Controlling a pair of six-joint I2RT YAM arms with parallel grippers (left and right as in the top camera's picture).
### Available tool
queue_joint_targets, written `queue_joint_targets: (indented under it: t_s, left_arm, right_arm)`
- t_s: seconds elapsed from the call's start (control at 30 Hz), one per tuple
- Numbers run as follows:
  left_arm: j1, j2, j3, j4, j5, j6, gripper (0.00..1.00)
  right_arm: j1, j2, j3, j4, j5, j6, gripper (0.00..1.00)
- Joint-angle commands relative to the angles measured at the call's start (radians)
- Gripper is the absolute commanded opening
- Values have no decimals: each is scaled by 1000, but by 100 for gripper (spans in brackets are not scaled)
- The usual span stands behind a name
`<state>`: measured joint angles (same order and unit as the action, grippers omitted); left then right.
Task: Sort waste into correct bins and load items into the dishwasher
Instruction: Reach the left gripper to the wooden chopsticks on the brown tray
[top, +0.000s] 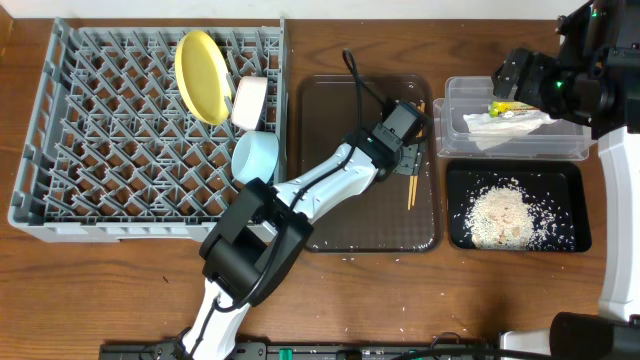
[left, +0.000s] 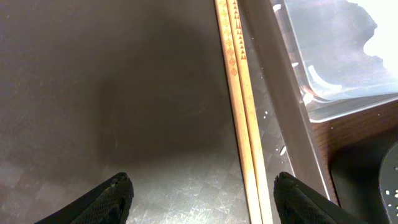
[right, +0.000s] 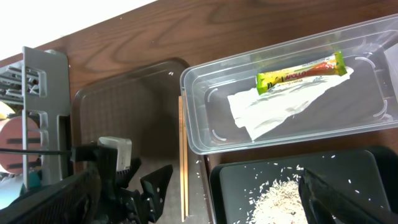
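My left gripper fills the bottom of the left wrist view, its two dark fingers spread wide with nothing between them but the chopsticks on the brown tray. The chopsticks lie on that tray as a touching pair, near the raised rim on the tub side. Their long axis runs straight away from the wrist camera, so it crosses the line along which the fingers would close. They sit off-centre in the gap, much nearer the tub-side finger than the other. I judge I need to shift toward the tub before I drop and squeeze, and the rim may crowd that finger. The left arm is plainly the nearer one. My right gripper hangs over the tub, spread and empty, well apart from the pair. The wrapper and napkin are in the tub, the rice is in the black tray, and the plate stands in the rack.
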<state>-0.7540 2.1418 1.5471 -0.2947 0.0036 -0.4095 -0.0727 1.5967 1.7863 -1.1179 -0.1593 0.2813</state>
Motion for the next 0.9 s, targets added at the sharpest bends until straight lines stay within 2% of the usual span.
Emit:
queue_joint_targets:
  t_s: [0.0,0.6,0.87]
  left_arm:
    - [-11,42,23,6,-27,50,74]
    - [-33,108,24,69,-77,100,74]
    - [-57,110,24,73,-170,111,74]
  right_arm:
    - [-5,1,10,-1,5,10,99]
    - [-5,1,10,-1,5,10,99]
    - [-5,1,10,-1,5,10,99]
